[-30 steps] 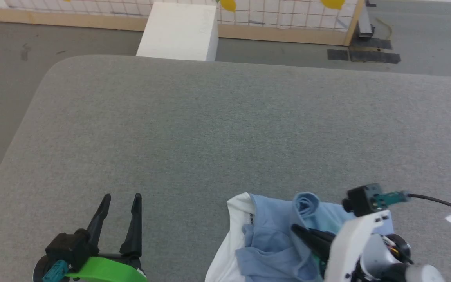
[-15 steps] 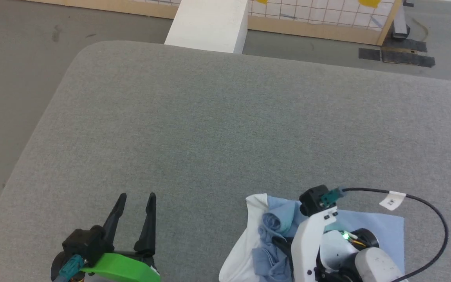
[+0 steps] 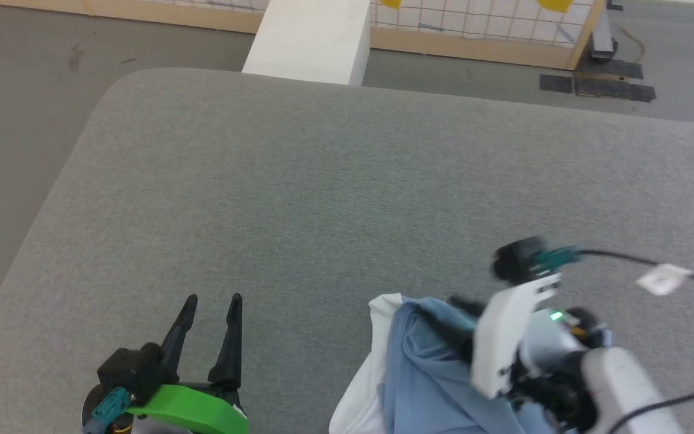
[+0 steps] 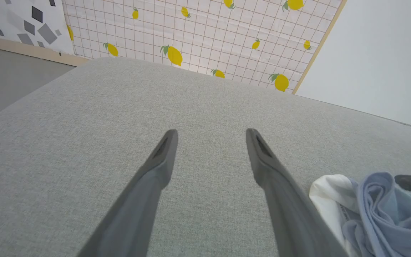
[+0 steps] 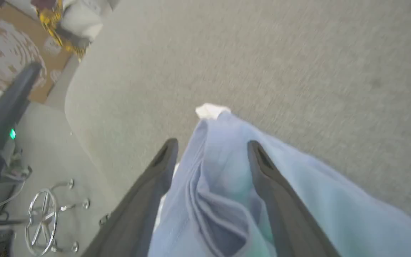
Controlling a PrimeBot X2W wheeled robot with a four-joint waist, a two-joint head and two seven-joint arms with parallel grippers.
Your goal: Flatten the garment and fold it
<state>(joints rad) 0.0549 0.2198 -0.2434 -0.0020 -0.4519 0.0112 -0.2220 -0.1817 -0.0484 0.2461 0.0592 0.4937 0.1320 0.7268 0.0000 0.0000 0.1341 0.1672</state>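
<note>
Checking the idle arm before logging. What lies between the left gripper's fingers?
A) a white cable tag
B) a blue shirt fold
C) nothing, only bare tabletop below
C: the left gripper stands open over bare tabletop, apart from the shirt.

The left hand point(image 4: 212, 131) hangs spread over grey surface point(image 4: 84, 117) beside garment point(image 4: 380, 207).

My right claw point(image 3: 456, 310) blurred, fingertips hard to make out; shirt point(image 3: 419, 374) runs off bottom edge, bunched, shape unreadable.
</note>
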